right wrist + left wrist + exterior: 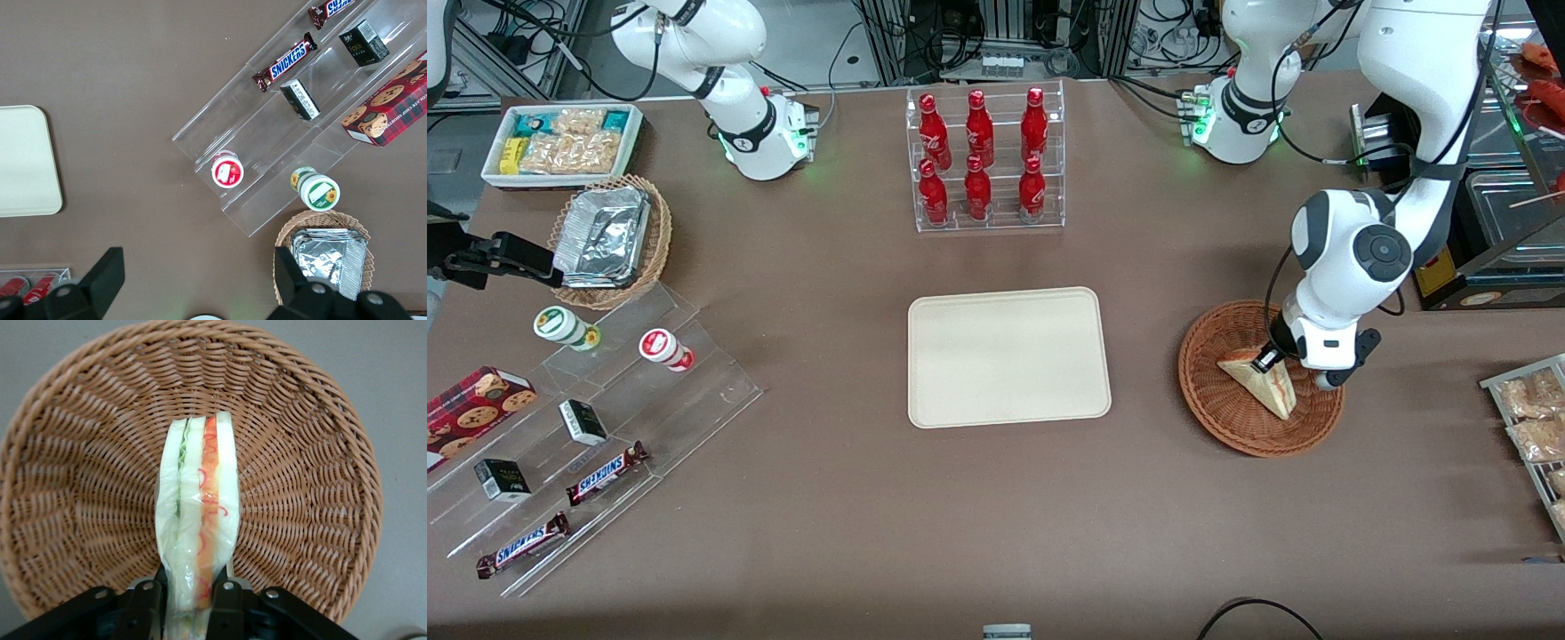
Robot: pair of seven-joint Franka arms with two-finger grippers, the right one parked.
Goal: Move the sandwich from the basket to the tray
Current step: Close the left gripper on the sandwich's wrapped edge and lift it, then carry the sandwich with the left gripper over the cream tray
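Flat cream-beige rectangular tray (1009, 357): bare, well apart from fingers | round reddish-brown wicker basket (1261, 379): under fingers | triangular white-bread sandwich wedge (199, 520): in basket, between fingers | left gripper (189, 590): clamped on its end, apparently | soft, light, film-wrapped, likely slippery; grip the bread faces gently.

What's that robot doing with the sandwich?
The robot's gripper is down in the round brown basket, with its two fingers closed on the sandwich. In the wrist view the sandwich stands on edge between the fingers, showing its red and green filling. It is still in the basket. The beige tray, where it should go, lies in the middle of the table with nothing on it, a little nearer the front camera than the rack of red bottles.
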